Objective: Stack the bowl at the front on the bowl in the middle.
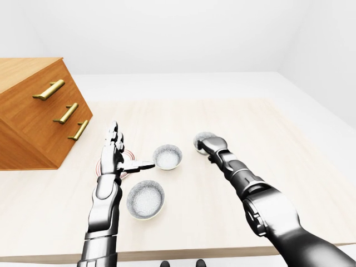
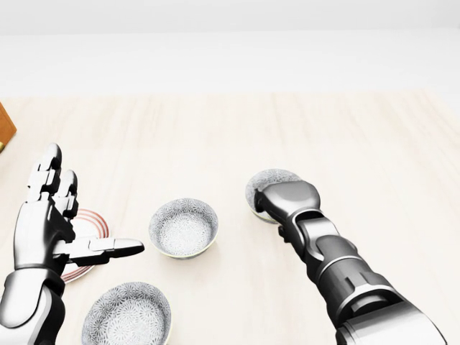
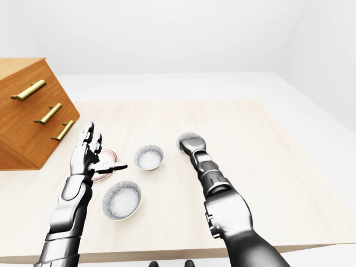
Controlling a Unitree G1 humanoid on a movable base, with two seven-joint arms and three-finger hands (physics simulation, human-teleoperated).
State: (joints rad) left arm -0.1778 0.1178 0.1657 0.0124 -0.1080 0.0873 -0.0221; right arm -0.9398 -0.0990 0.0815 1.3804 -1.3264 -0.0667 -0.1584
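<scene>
Front bowl [image 2: 127,315]: it sits on the table [image 2: 374,144] at the bottom left of the head view, upright, nothing in it and nothing touching it. Middle bowl [image 2: 183,227]: it stands apart from the front bowl, up and to the right of it, also bare. A third bowl [image 2: 267,188] lies further right, mostly covered by my right hand [image 2: 287,203], which rests over its near rim; its fingers are hidden beneath the knuckles, so I cannot tell whether they grip the bowl or merely lie on it. My left hand [image 2: 50,230] hovers spread, fingers extended upward and thumb pointing toward the middle bowl, holding nothing, above a red-ringed plate [image 2: 92,223]. A wooden drawer chest [image 1: 39,114] stands at the left in the left-eye view.

Progress, as I judge it: the stack is not begun. The front bowl has yet to be grasped, lifted and set into the middle bowl, and neither hand is on it.
</scene>
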